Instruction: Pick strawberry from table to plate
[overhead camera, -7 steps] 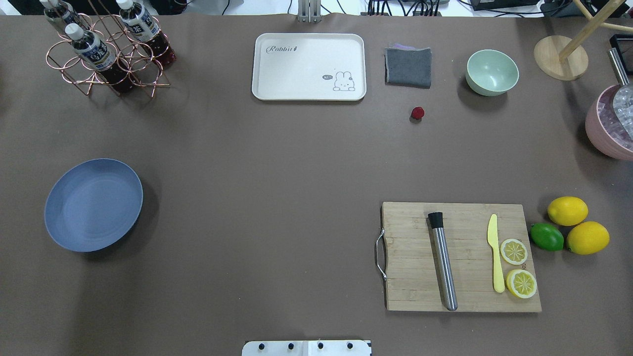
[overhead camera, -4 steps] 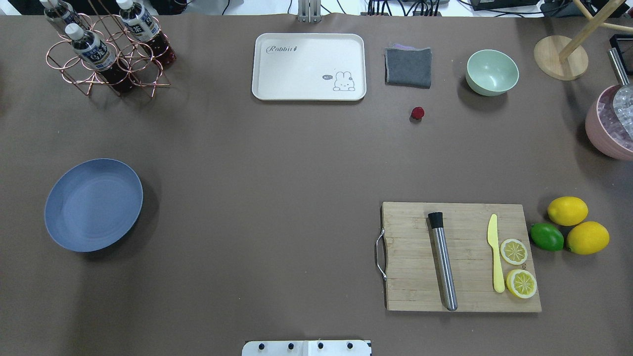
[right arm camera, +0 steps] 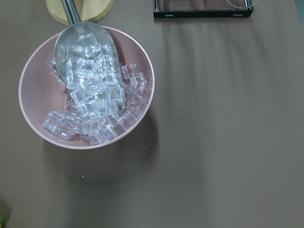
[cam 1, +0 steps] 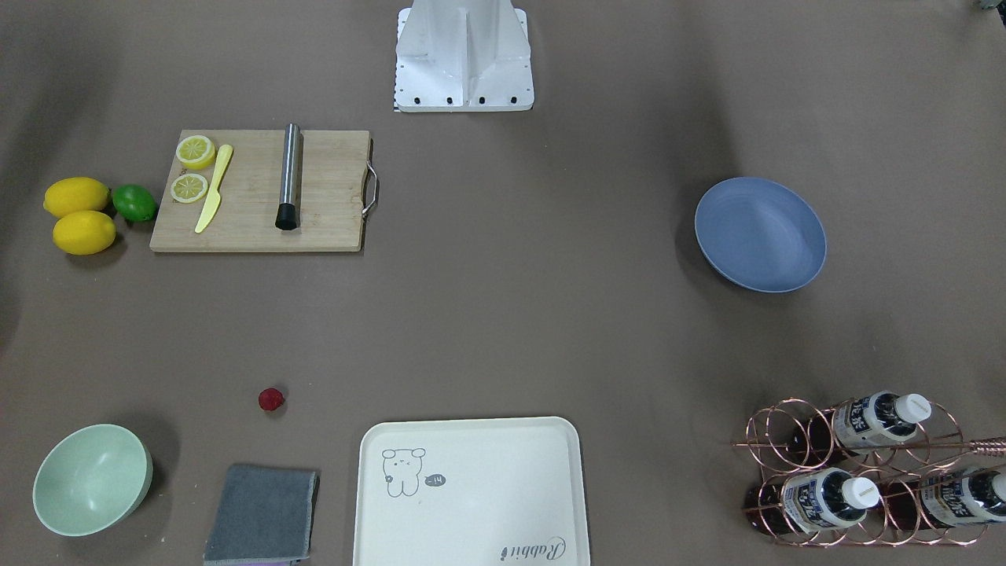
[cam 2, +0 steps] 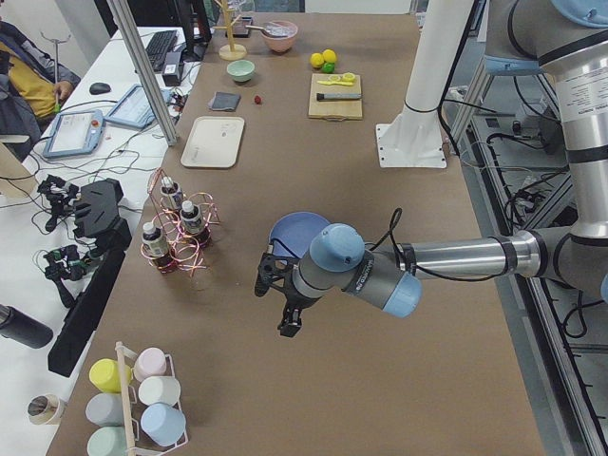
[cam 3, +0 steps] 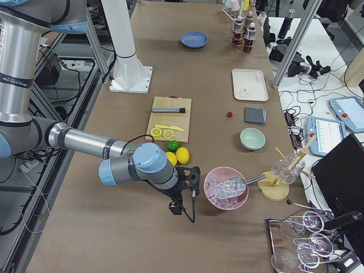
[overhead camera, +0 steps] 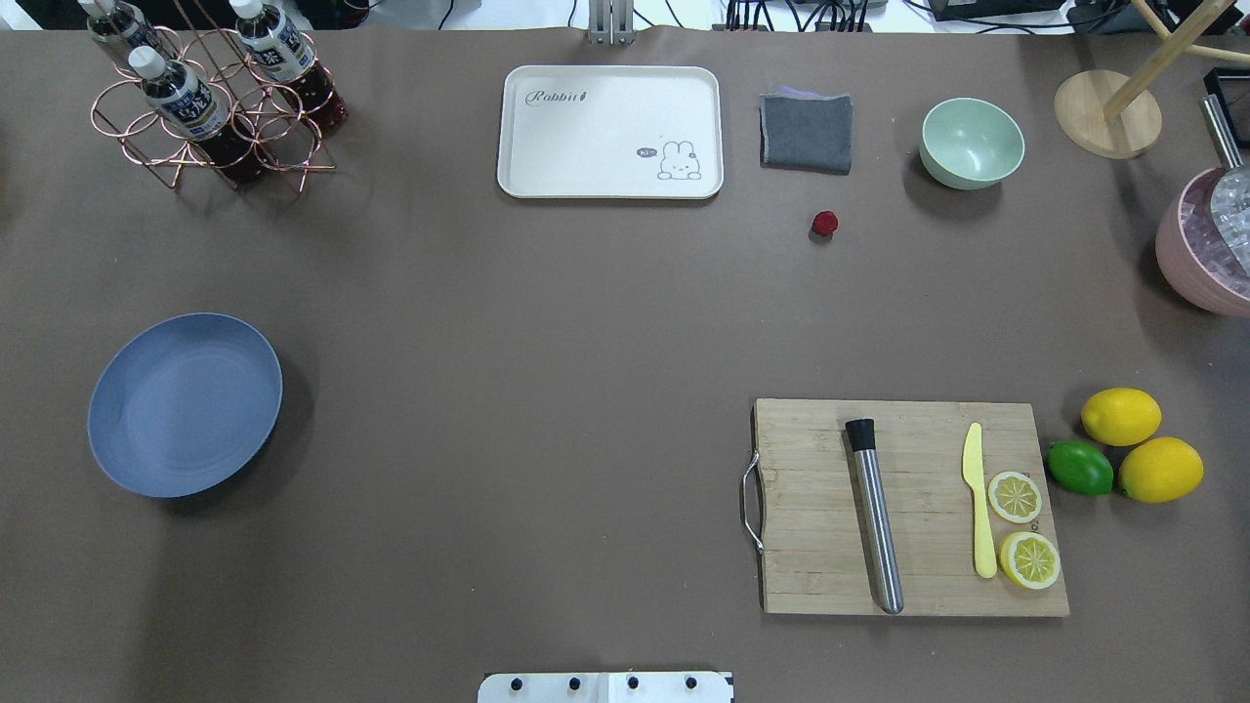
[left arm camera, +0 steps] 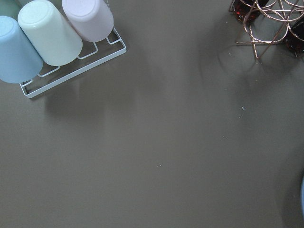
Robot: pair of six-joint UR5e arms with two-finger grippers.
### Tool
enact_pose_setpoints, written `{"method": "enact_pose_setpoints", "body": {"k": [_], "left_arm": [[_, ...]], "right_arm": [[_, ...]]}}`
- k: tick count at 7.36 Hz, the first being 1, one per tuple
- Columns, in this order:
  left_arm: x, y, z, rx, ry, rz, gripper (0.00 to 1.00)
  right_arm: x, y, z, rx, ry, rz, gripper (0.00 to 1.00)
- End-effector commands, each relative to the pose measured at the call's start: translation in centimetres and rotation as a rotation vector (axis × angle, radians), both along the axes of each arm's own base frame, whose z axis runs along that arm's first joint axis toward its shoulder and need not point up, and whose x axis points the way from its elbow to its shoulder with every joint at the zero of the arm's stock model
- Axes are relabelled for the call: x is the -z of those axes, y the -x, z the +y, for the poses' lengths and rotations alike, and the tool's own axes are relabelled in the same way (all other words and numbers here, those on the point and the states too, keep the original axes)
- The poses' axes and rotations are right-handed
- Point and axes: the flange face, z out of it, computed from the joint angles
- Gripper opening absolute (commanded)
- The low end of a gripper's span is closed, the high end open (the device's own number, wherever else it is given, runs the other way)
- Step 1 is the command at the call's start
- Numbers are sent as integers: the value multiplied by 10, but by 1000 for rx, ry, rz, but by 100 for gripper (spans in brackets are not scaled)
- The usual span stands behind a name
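Barely begun, by the look of it. Closest in, on the robot's left: the plate (overhead camera: 185,404), blue-grey, bare, nothing red in it. Beyond that, toward the left end of the table (overhead camera: 547,322), caught only by the side camera: the left gripper (cam 2: 288,321), pointing down above the brown surface, near the plate. Fingers apart or together? Apart. Same for the right gripper (cam 3: 183,208), hanging at the opposite end beside the pink bowl of ice (right arm camera: 85,85); holding nothing.

Further out, right of centre: the strawberry (overhead camera: 824,224), sitting on the table just in front of the grey cloth (overhead camera: 807,131), between the cream tray (overhead camera: 609,131) and the mint bowl (overhead camera: 972,143), well apart from the plate and from both grippers.

Left to do: all of it. Reach across, close on the berry, lift, carry over to the plate, set down.
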Motion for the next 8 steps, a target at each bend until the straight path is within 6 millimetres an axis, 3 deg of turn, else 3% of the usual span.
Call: {"method": "enact_pose_setpoints", "body": {"k": [1,8], "left_arm": [[-2,0,3,-3,6,9,97],[-14,-4,5,-24,72,45,97]], "right_arm": [[-1,1,-1,4,2,-1,100],[-2,8,-2,22,1,3,100]]}}
